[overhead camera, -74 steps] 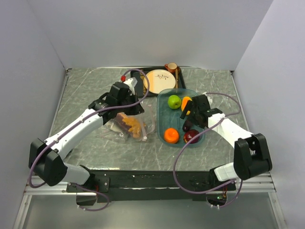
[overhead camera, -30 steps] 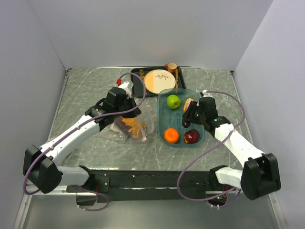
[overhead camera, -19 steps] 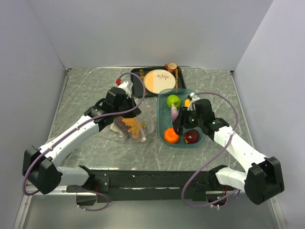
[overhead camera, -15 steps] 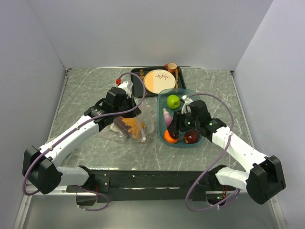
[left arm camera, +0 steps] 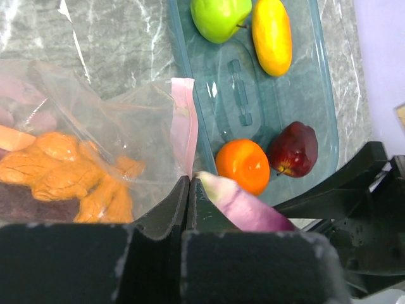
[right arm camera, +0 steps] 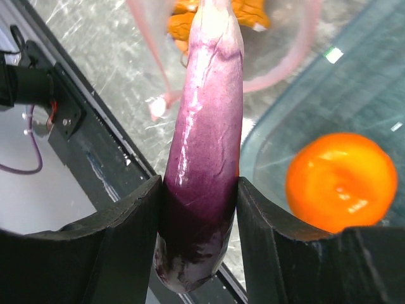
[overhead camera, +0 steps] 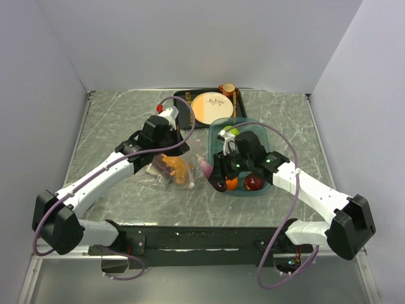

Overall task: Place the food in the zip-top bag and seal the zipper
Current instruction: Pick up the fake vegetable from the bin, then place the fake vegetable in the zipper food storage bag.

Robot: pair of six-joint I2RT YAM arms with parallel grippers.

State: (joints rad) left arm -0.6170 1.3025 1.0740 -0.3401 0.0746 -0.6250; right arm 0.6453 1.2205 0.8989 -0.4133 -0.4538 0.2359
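Observation:
The clear zip-top bag lies left of the teal tray, with orange-brown food inside it. My left gripper is shut on the bag's pink zipper and holds the mouth up. My right gripper is shut on the purple eggplant. The eggplant's pale tip points at the bag mouth, between the two pink edges. An orange, a red apple, a green apple and a yellow piece lie in the tray.
The teal tray sits right of the bag, under my right arm. A black tray at the back holds a cream-and-orange plate and a small cup. Grey walls close in three sides of the table.
My right gripper has lifted the eggplant out of the teal tray and carried it left to the bag mouth. My left gripper has kept its hold on the bag edge.

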